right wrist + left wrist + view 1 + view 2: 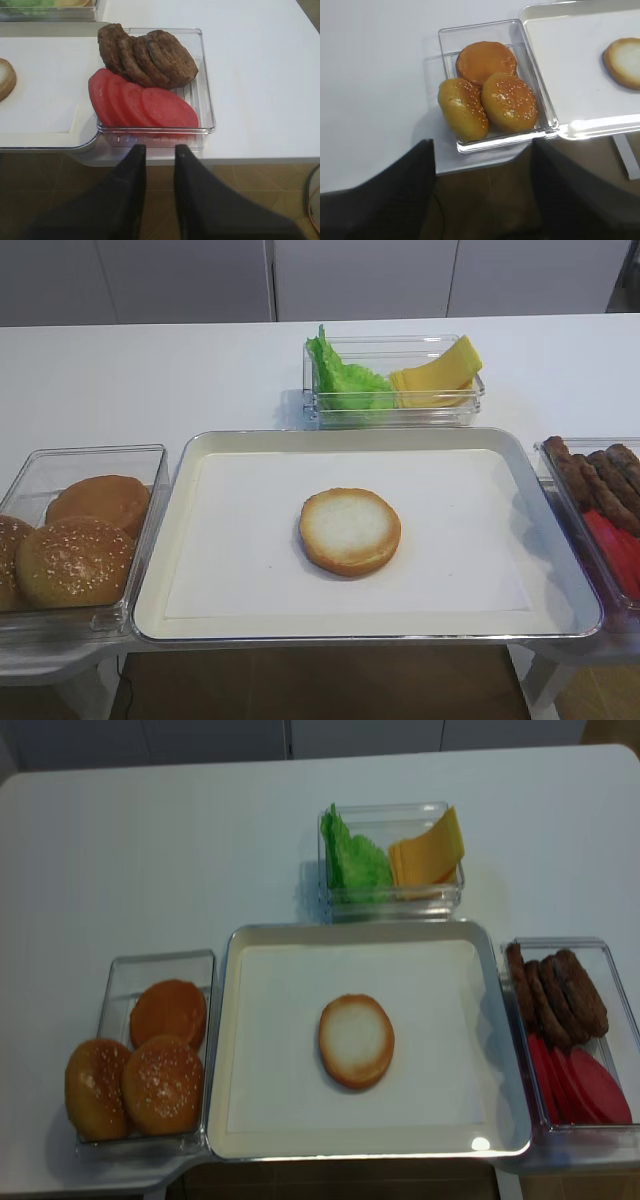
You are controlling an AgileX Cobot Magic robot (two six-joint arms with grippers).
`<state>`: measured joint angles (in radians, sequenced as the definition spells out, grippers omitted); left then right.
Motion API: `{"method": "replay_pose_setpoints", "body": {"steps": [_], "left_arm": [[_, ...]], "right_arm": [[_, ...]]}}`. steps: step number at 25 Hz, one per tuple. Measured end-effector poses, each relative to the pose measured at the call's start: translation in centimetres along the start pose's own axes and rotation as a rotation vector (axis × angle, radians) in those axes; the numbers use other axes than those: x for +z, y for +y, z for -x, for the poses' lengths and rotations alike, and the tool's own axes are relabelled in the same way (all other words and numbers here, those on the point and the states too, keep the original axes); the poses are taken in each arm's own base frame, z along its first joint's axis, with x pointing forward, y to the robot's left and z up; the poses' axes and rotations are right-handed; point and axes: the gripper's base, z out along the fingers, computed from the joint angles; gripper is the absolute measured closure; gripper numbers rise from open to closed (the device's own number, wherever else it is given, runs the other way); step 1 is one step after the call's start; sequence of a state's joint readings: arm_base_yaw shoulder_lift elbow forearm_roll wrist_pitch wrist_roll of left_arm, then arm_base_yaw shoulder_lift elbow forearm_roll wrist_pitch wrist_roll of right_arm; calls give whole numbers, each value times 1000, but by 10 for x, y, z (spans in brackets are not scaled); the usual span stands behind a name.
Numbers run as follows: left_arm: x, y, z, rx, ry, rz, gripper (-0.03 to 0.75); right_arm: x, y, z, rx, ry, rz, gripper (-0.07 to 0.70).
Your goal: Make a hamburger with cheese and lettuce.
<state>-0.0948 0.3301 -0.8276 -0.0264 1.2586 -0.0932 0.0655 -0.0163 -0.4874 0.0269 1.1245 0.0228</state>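
Note:
The hamburger, a bun half (350,531) with its pale cut face up, lies in the middle of the paper-lined metal tray (370,436). Behind the tray a clear box holds the green frilly lettuce (345,380) on its left and the fanned yellow cheese (437,373) on its right. Neither gripper shows in the two high views. In the left wrist view my left gripper (483,142) hangs high off the table's front edge, jaws wide open and empty. My right gripper (160,146) also sits off the front edge, with a narrow empty gap between its fingers.
A clear box left of the tray holds sesame-topped buns (507,102) and a plain bun (485,61). Right of the tray another clear box holds dark patties (150,57) and red tomato slices (145,105). The white table's front edge runs just ahead of both grippers.

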Motion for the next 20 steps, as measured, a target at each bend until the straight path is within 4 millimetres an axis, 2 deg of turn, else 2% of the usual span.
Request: {"method": "replay_pose_setpoints", "body": {"steps": [5, 8, 15, 20], "left_arm": [[-23, 4, -42, -10, -155, -13, 273], [-29, 6, -61, -12, -222, -20, 273], [-13, 9, -68, 4, -188, 8, 274], [6, 9, -69, 8, -199, 8, 274]], "right_arm": [[0, 0, 0, 0, 0, 0, 479], [0, 0, 0, 0, 0, 0, 479], [0, 0, 0, -1, -1, 0, 479], [0, 0, 0, -1, -1, 0, 479]]}}
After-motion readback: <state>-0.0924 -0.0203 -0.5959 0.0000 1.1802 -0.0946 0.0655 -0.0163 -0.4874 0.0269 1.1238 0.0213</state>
